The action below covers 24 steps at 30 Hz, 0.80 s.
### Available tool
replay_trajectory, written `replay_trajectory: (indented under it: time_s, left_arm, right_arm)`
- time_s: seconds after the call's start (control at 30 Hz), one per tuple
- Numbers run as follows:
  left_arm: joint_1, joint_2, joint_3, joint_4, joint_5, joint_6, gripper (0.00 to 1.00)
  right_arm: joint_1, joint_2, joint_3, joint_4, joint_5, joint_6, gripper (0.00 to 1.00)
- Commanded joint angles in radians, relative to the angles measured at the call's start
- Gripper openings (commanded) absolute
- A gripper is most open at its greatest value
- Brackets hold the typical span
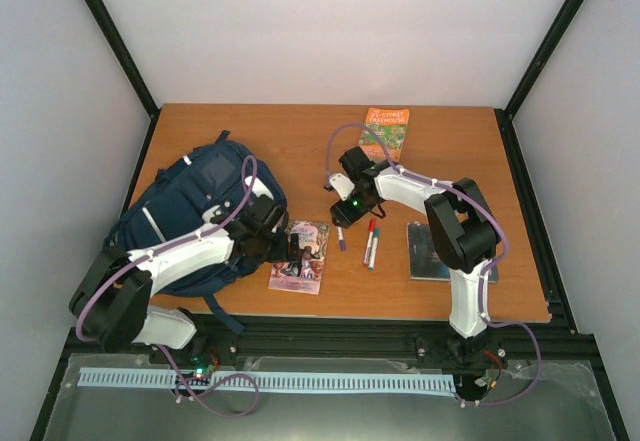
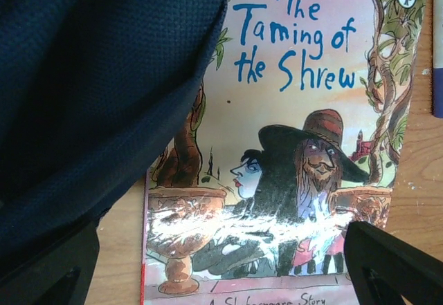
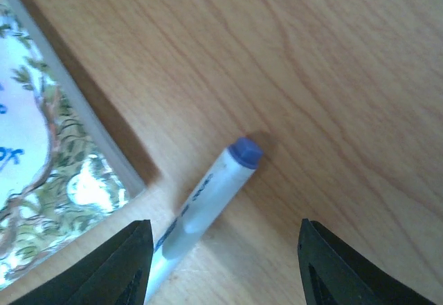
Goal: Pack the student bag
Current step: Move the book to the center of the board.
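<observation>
The backpack point(image 1: 185, 196) lies along the counter's point(image 1: 300, 131) left edge, its long axis slanting, top toward the far edge. The left claw point(image 2: 221, 263) and right claw point(image 3: 225, 260) are both spread apart.

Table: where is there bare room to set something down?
Free: the far strip between the student bag and the orange book, and the right corner beside that book. Crowded: the middle, with the pink book, three markers and a dark book.
</observation>
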Motion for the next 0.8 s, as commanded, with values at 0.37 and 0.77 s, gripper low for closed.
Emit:
replay_trajectory:
  time_s: [0.37, 0.77]
  left_arm:
    - [-0.007, 0.056, -0.029, 0.023, -0.005, -0.024, 1.0]
    - [-0.035, 0.109, -0.038, 0.077, 0.031, -0.036, 1.0]
  right_arm:
    - [0.028, 0.078, 0.035, -0.049, 0.094, 0.007, 0.49]
    - [-0.038, -0.056, -0.171, -0.041, 0.157, -0.067, 0.41]
